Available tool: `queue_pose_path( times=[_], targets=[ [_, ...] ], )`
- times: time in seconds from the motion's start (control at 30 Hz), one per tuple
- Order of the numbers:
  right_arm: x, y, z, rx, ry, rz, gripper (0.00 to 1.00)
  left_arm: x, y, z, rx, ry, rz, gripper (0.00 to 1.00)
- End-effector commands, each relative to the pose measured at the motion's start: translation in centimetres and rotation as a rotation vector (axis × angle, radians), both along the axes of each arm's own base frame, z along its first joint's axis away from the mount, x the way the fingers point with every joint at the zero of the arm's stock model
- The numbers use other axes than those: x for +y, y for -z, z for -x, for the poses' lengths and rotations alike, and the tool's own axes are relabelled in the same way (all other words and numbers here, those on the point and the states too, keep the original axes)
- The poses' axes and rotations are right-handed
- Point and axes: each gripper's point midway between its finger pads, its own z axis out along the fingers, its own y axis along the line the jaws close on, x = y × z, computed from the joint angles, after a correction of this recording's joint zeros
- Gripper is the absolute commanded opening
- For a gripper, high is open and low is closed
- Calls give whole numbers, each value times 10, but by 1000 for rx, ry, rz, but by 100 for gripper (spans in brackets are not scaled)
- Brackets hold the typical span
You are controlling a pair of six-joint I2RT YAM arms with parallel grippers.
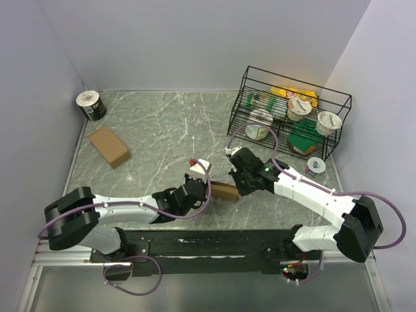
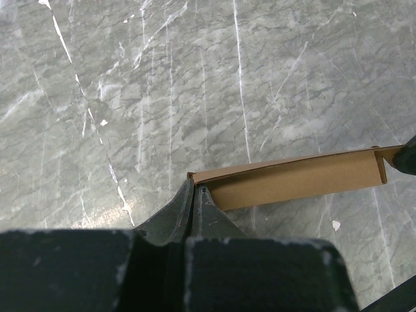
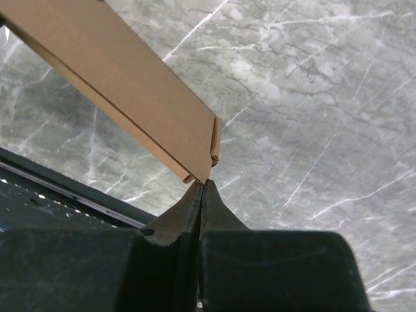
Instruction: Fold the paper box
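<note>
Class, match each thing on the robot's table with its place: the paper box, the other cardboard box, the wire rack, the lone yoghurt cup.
Things
1. paper box
2. other cardboard box
3. wire rack
4. lone yoghurt cup

Places
A. lying alone on the far-left part of the table
B. on the table just outside the rack's near right corner
C. near the middle, between the tips of the left gripper and right gripper
D. far right, holding cups and packets

Pairs: 1-C, 2-A, 3-D, 4-B
</note>
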Motion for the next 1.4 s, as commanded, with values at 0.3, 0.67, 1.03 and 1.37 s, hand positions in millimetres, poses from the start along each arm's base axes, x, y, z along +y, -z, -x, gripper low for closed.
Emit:
queue_pose_path(
  times=[0.3,0.67,1.03,1.37],
  targets=[
    [49,-31,-26,-103,91,-201,0,20,74,50,183,123,-208,1],
    [60,-38,-32,-124,132,-271,0,17,72,55,175,135,-204,1],
    [72,-40,-38,-132,147,-323,0,12,68,59,173,159,-174,1],
    [72,-41,-41,-139,175,-330,0,12,70,61,173,168,-186,1]
  ],
)
